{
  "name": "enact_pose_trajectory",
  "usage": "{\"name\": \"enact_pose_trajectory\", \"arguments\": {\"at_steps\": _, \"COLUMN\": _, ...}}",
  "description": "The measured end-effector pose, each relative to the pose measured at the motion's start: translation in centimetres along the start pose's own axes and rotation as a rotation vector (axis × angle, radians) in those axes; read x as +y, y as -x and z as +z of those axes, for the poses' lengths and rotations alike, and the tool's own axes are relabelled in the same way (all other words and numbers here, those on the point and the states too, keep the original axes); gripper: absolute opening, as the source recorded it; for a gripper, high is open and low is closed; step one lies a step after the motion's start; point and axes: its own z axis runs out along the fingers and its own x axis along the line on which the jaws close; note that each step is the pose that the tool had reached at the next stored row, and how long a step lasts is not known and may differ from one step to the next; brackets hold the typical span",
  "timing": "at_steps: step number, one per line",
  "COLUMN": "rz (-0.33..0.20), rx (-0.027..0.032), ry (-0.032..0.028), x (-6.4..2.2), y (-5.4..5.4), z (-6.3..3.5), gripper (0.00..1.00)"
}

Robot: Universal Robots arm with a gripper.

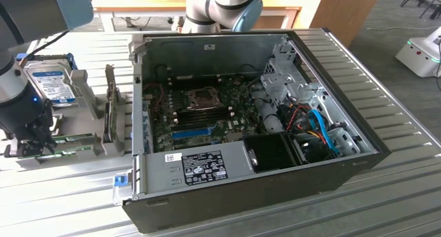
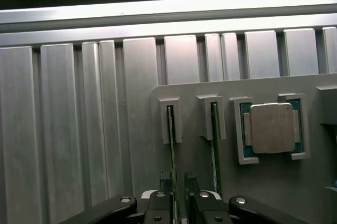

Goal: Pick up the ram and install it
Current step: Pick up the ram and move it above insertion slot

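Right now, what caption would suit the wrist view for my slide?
Open tool straddles the ram standing in a grey holder, near a processor.

Ram (image 2: 171,140) partly hidden between jaws

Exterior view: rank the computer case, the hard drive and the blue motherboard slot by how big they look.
1. computer case: by far the largest.
2. hard drive: much smaller, standing upright in its holder.
3. blue slot: a thin strip, the smallest.
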Motion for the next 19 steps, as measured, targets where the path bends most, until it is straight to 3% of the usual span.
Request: {"name": "enact_pose_trajectory", "arguments": {"at_steps": 19, "rz": -0.033, "rx": 0.0012, "ry": 0.0005, "x": -0.05, "y": -0.06, "z": 0.07, "gripper": 0.24}}
